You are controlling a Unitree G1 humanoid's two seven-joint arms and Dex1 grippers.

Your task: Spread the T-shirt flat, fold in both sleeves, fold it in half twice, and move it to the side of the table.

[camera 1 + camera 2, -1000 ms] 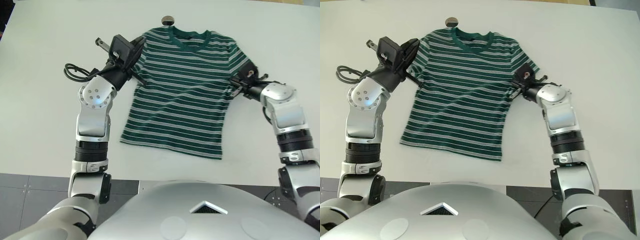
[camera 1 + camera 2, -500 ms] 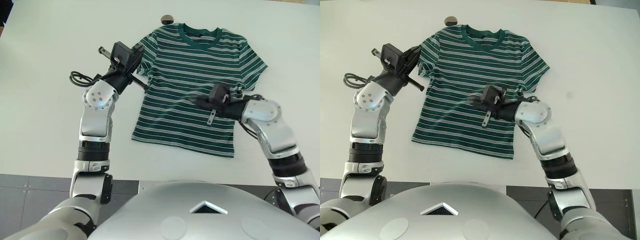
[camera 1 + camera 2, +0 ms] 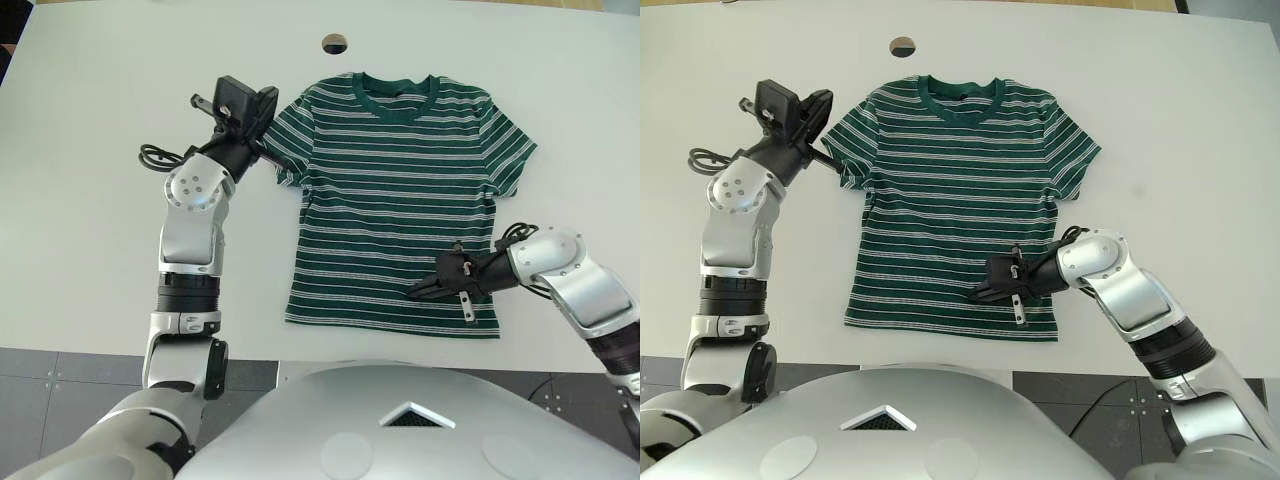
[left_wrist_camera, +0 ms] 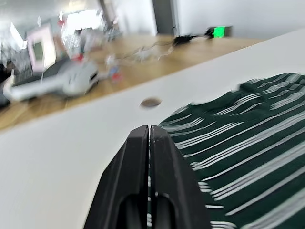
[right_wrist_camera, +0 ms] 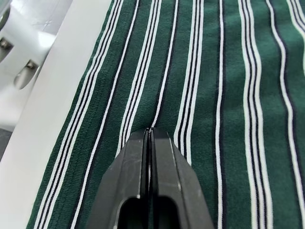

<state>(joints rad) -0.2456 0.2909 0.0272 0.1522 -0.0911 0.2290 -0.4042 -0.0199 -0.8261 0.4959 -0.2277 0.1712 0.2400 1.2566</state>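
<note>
T-shirt: we see the green, white-striped T-shirt (image 3: 400, 200) lying open and face up on the white table (image 3: 80, 250), unfolded.
Collar: the collar (image 3: 398, 88) is the T-shirt's far end. The hem (image 3: 390, 322) is its near end, close to the table's front edge.
Sleeves: both sleeves lie spread outward from the T-shirt's body. The left sleeve (image 3: 288, 125) is slightly bunched at its lower edge, and the right sleeve (image 3: 512, 150) lies smooth.
Left gripper: we find the left gripper (image 4: 149, 129) at the outer edge of the T-shirt's left sleeve, its tip over the bare table. Its two fingers are pressed together with no gap. No cloth is caught between them.
Right gripper: the right gripper (image 5: 150, 130) lies low over the T-shirt's body just above the hem, on the right half, pointing toward the T-shirt's middle. Its fingers are likewise pressed together, the tip on the cloth. We cannot tell whether it pinches any cloth.
Hole: a small round dark hole is in the table just beyond the T-shirt's collar, toward the left shoulder and clear of the cloth.
Cable: a black cable (image 3: 160, 158) loops beside the left arm, well left of the T-shirt.
</note>
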